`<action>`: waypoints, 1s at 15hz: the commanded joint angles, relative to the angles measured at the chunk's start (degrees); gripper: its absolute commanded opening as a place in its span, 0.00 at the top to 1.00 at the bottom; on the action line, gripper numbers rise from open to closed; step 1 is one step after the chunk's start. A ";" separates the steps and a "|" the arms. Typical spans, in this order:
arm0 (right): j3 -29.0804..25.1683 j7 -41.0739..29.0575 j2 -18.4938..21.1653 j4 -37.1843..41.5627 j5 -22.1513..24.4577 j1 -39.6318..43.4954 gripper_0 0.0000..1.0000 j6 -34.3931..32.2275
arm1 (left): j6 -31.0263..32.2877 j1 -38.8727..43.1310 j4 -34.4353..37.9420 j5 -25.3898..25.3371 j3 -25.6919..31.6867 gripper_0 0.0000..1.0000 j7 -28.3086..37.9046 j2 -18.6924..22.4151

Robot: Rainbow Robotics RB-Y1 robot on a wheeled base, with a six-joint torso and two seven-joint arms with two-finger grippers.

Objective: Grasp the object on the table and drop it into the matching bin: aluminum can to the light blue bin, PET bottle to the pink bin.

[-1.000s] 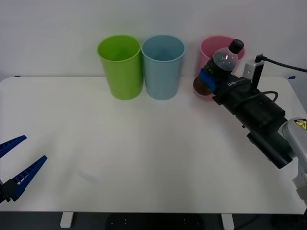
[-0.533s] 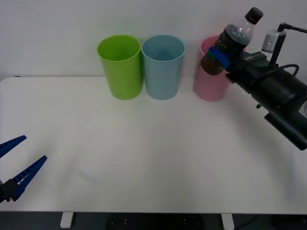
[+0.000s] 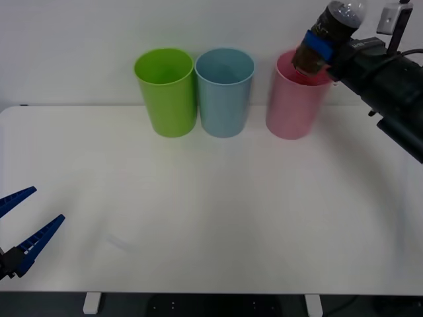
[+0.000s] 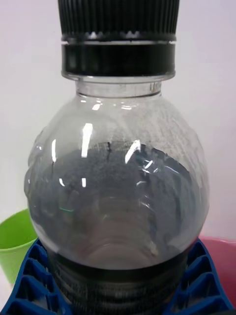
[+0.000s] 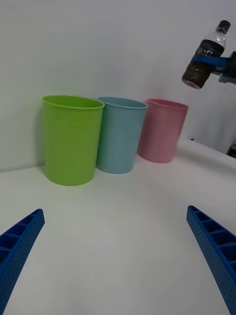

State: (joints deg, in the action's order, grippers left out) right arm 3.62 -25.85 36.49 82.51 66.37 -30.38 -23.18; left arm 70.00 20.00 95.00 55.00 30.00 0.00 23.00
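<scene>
PET bottle is held in the air, tilted, with its base over the rim of the pink bin and its black cap away from the bin. Right pincer is clenched on the bottle's lower body; the blue ribbed fingers press on both sides of the dark-filled part. Pink bin stands at the far right of a row on the white worktop, with the light blue bin in the middle and a lime green bin just beside it on the left. Left pincer is released, fingers spread wide, parked low at the near left edge of the worktop, well apart from the bins.
</scene>
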 commanded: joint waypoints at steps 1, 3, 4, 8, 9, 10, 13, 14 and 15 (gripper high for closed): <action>0.43 2.12 -0.10 -5.87 0.60 -3.99 1.00 0.06 | 0.00 0.00 0.00 0.00 0.00 0.00 0.00 0.00; 0.60 6.33 -0.54 -9.91 0.60 -6.63 1.00 -0.02 | 0.00 0.00 0.00 0.00 0.00 0.00 0.00 0.00; 0.60 8.00 -1.07 -12.81 0.60 -8.38 1.00 -0.02 | 0.00 0.00 0.00 0.00 0.00 0.00 0.00 0.00; 0.87 9.94 -2.83 -21.07 2.19 -13.22 1.00 0.06 | 0.00 0.00 0.00 0.00 0.00 0.00 0.00 0.00; 0.78 10.20 -3.09 -22.57 2.45 -14.10 1.00 0.06 | 0.00 0.00 0.00 0.00 0.00 0.00 0.00 0.00; 0.78 10.55 -3.62 -24.68 2.98 -15.33 1.00 -0.02 | 0.00 0.00 0.00 0.00 0.00 0.00 0.00 0.00; 0.78 11.70 -5.02 -29.16 4.03 -18.05 1.00 1.38 | 0.00 0.00 0.00 0.00 0.00 0.00 0.00 0.00; 0.78 12.22 -5.64 -31.09 4.21 -19.11 1.00 1.65 | 0.00 0.00 0.00 0.00 0.00 0.00 0.00 0.00; 0.78 12.57 -6.08 -32.06 4.29 -19.72 1.00 2.35 | 0.00 0.00 0.00 0.00 0.00 0.00 0.00 0.00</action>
State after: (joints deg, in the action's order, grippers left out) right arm 4.40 -13.57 30.76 51.26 70.58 -49.61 -21.34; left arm 70.00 20.00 95.00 55.00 30.00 0.00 23.00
